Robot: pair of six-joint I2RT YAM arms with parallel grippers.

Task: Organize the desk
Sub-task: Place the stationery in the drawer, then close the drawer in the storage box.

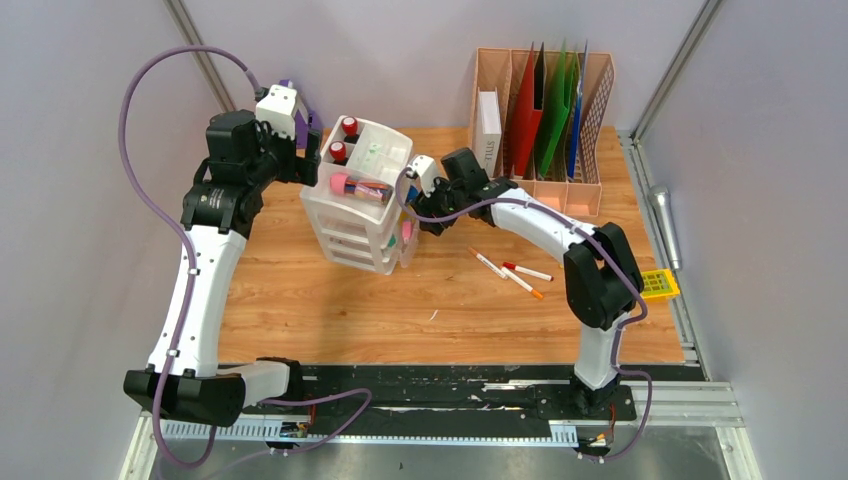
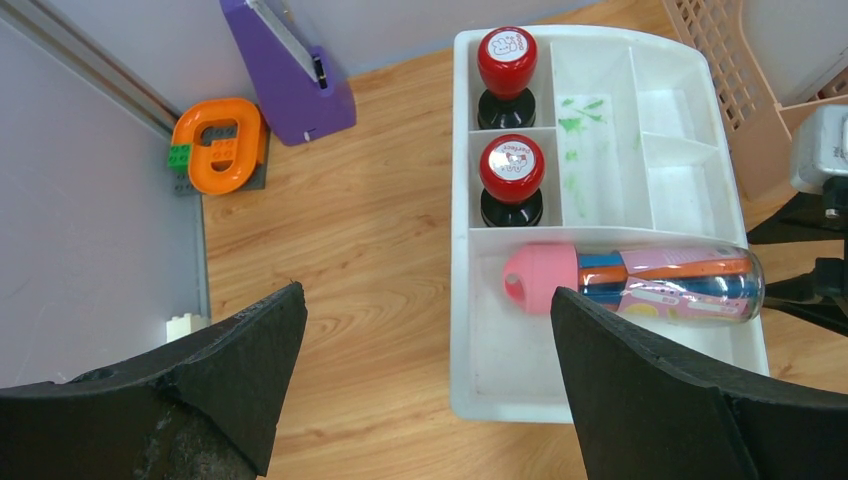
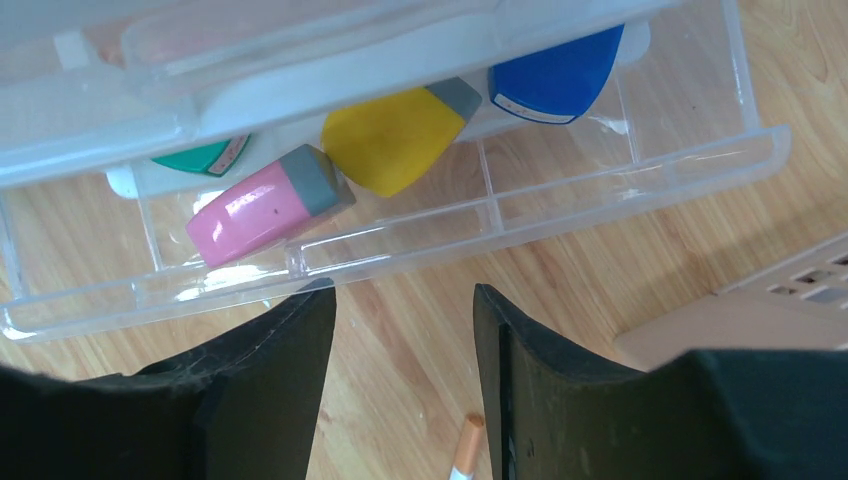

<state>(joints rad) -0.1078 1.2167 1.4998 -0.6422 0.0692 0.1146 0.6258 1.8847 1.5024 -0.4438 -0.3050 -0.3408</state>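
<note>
The desk [image 1: 300, 300], a light-brown wood-grain surface, fills the centre of the top view. Grey walls [image 1: 90, 100] enclose it at the left, top and right of the frame. A black rail [image 1: 450, 385] runs along its lower edge.

A beige file rack [image 1: 540, 120] stands at the upper right, against the back wall. A white drawer unit [image 1: 360, 215] stands at upper centre. Three markers [image 1: 510, 272] lie loose on the wood at centre right.

In the left wrist view, a purple holder [image 2: 290, 80] and an orange brick piece [image 2: 215, 145] sit at the upper left, near the wall.

The left gripper [image 2: 425, 310] hangs over the unit's left edge, fingers wide apart, holding nothing. The right gripper [image 3: 405, 300] faces the unit's open drawer [image 3: 600, 190], fingers apart, with bare wood showing between them.
</note>
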